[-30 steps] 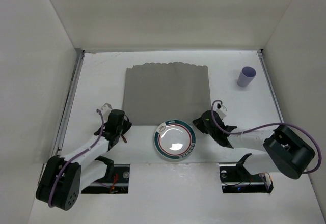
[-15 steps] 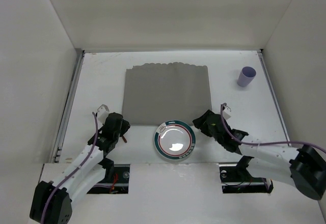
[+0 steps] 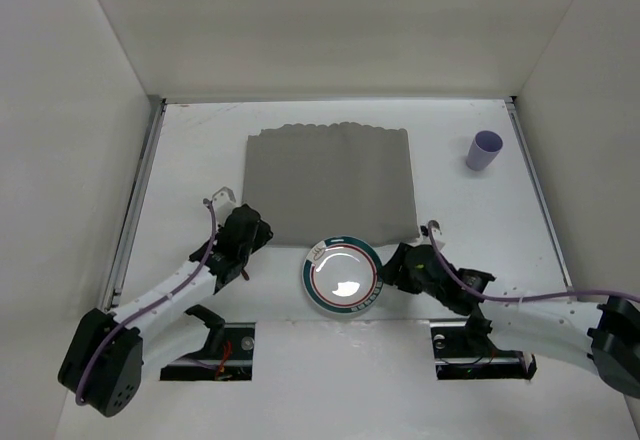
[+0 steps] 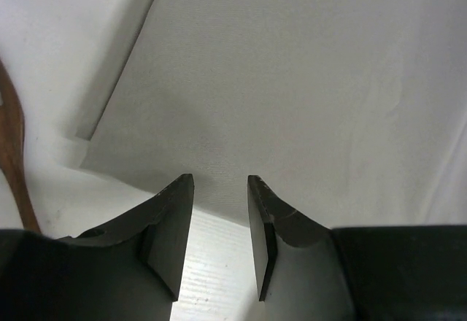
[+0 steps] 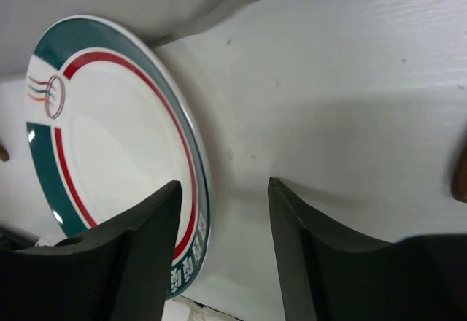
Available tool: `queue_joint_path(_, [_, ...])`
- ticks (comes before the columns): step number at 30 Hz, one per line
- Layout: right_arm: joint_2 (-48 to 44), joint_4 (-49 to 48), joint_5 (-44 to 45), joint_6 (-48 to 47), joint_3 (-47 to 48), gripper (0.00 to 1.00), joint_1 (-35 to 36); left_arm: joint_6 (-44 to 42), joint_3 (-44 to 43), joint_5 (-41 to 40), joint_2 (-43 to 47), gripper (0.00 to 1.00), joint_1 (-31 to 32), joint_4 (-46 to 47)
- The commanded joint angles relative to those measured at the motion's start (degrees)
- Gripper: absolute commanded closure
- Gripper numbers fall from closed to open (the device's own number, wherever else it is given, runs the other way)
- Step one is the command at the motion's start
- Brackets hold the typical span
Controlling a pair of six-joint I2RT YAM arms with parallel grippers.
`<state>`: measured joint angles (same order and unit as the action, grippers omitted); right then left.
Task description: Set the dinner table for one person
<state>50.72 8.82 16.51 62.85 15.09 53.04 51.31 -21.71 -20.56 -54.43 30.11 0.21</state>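
The dinner table (image 3: 200,150) is a white tabletop with a grey placemat (image 3: 330,182) lying at its middle. A white plate (image 3: 343,275) with a green and red rim sits on the table just below the mat's near edge. My left gripper (image 3: 262,228) is open by the mat's near left corner, and in the left wrist view its jaws (image 4: 219,179) stand apart over the mat's edge (image 4: 292,102) with nothing between them. My right gripper (image 3: 390,265) is open at the plate's right rim. One of its fingers (image 5: 146,219) is over the plate (image 5: 109,138), the other over bare table.
A lilac cup (image 3: 484,150) stands upright at the far right of the table. A brown wooden stick (image 4: 13,160) lies on the table left of my left gripper. Another brown piece (image 5: 460,179) shows at the right edge of the right wrist view. Metal rails (image 3: 135,210) line the table's sides.
Both grippers have gone from shut to open. The left one moved forward to the placemat's near left corner. The right one drew back and down to the plate's right rim.
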Motion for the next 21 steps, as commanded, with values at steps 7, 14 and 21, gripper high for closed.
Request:
queue_joint_path(7, [1.0,-8.7,-10.2,-1.5,-2.0,0.55,-2.2,-3.6,-5.7,-0.4,-5.2,0.64,0.5,9.4])
queue_joint_path(14, [5.4,-11.0,-13.6,-3.4,-0.2,0.89,-3.7,-4.3,-7.4,-0.4,-7.9,0.63,-1.2,14.7])
queue_joint_path(21, [0.3,-5.7,-16.9,-5.6,9.9,0.95,-0.6,-2.7,-5.0,1.5,-8.3,0.63,-5.1,19.0])
